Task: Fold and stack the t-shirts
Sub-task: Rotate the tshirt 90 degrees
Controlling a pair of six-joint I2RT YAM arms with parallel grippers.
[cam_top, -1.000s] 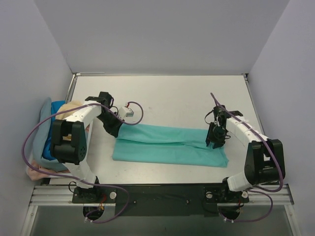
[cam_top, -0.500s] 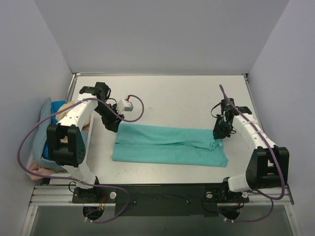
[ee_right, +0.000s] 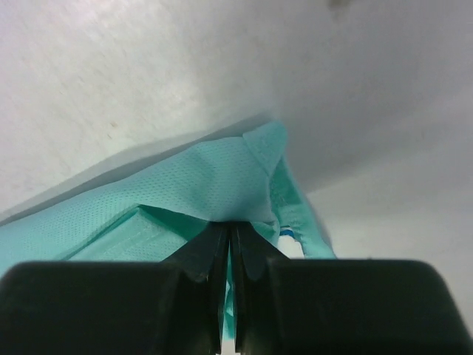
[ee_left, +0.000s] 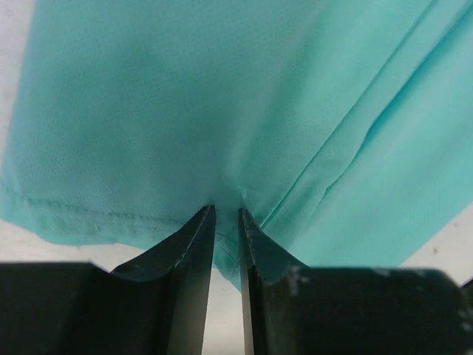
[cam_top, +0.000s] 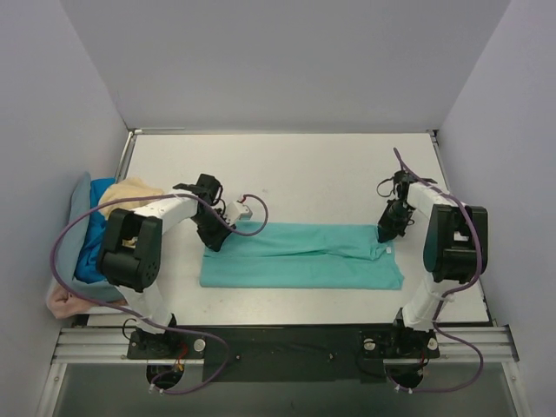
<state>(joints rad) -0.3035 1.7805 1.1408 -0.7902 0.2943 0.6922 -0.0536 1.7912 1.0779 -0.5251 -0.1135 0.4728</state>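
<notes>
We have both pincers nipping the ends of the teal shirt (cam_top: 300, 256), a long folded strip in the middle of the table (cam_top: 304, 174), toward the near edge.
We judge it light, limp and a bit slippery, best held at hems and corners. The left pincer (cam_top: 215, 243) is closed to a thin slit on the left hem. The right pincer (cam_top: 383, 234) is pinched tight on the far-right corner by the white label (ee_right: 290, 240). The other shirts (cam_top: 91, 252) sit piled at the left edge.

At nine o'clock the left arm (cam_top: 130, 252) hides part of the heaped t-shirts (cam_top: 85, 252). The right claw (ee_right: 230, 231) half-covers the teal-green t-shirt's (ee_right: 214, 185) neck label (ee_right: 291, 244).
</notes>
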